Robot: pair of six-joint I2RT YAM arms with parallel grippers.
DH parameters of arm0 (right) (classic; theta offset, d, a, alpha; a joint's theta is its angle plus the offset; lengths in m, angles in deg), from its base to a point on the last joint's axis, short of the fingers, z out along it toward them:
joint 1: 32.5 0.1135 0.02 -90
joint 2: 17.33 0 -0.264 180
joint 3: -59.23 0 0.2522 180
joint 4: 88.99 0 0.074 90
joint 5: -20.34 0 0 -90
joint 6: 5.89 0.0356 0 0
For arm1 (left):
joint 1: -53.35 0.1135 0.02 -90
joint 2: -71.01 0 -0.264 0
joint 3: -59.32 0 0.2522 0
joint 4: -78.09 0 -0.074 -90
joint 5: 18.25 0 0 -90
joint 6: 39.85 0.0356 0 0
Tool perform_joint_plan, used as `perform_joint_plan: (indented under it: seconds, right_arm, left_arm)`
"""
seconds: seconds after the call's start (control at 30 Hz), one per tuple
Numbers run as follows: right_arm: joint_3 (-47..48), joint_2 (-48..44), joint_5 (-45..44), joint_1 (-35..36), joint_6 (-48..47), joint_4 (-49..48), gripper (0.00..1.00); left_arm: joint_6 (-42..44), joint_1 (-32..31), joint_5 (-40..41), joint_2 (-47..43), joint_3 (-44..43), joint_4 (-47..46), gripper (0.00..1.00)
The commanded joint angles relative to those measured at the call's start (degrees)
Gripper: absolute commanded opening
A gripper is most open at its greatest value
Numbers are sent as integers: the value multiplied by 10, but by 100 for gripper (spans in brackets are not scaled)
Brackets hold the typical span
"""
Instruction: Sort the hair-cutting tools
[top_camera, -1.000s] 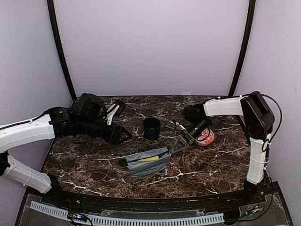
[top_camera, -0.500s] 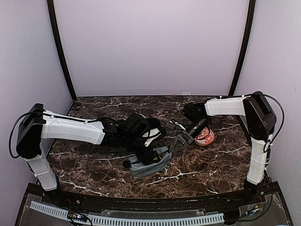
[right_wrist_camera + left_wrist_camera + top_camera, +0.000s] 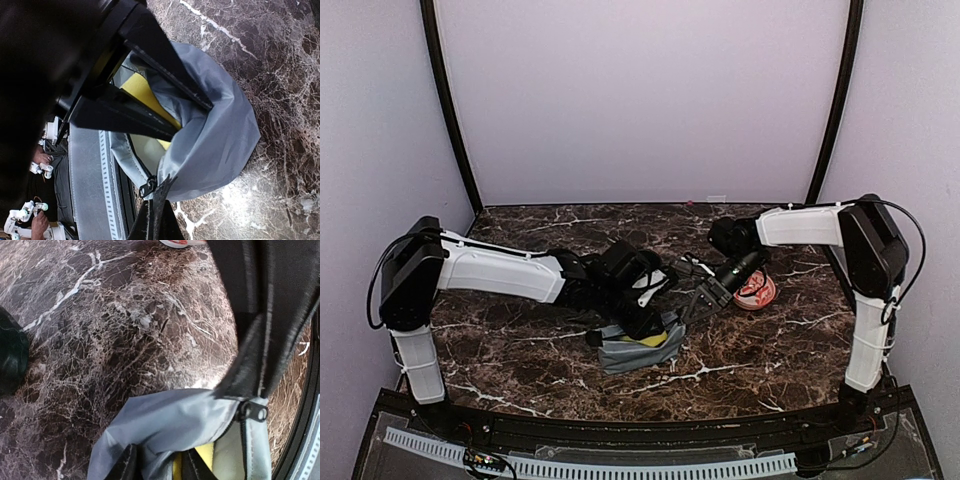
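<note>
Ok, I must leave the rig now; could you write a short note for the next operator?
Left tool: open, fingers spread at the mouth of the grey pouch.
Right tool: shut on the pouch's zip end, lifting it.
Scissors: none visible on the table.
Comb, clipper: not visible.
Done: unclear, the pouch's contents are hidden.
Left: unclear.

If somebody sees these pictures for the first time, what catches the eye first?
The grey pouch with yellow lining lies open at mid-table. The right gripper pinches its edge by the zipper; the left gripper stands open at its mouth. A red-and-white plate sits to the right of them.
</note>
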Motion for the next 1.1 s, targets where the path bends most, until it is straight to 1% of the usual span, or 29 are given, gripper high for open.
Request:
perform_joint_plan:
  seconds: [0.0,0.03,0.1,0.2,0.37,0.47,0.57,0.67,0.77,0.9,0.97,1.0,1.07]
  right_arm:
    - [-7,-39,-2,6,-8,3,0]
    - [-8,-43,-3,7,-8,2,0]
    - [-10,-50,-6,7,-6,0,0]
    - [-10,-54,-7,7,-2,-3,0]
    - [-5,-47,-7,7,1,-3,0]
    - [1,-43,0,7,-2,2,0]
    - [5,-42,8,7,-8,9,0]
    - [7,-41,31,6,-23,20,0]
    - [11,-41,60,7,-38,35,0]
    - [24,-34,109,6,-79,74,0]
    - [35,-21,135,6,-125,115,0]
    - [39,-17,144,6,-147,142,0]
    - [46,-8,147,7,-173,162,0]
  left_arm:
    - [-63,13,-1,22,13,35,29]
    - [-69,15,4,22,17,38,32]
    - [-77,14,41,21,18,56,40]
    - [-78,1,67,12,27,57,47]
    - [-31,-47,95,-55,44,0,67]
    - [-21,-60,114,-102,57,-40,72]
    - [-19,-60,149,-141,67,-55,75]
    - [-13,-60,183,-165,64,-44,76]
    - [-19,-60,183,-186,69,-51,76]
    - [-45,-60,159,-202,95,-88,71]
    - [-50,-60,165,-195,95,-77,67]
    - [-51,-60,167,-192,94,-68,67]
    - [-44,-60,167,-178,90,-45,67]
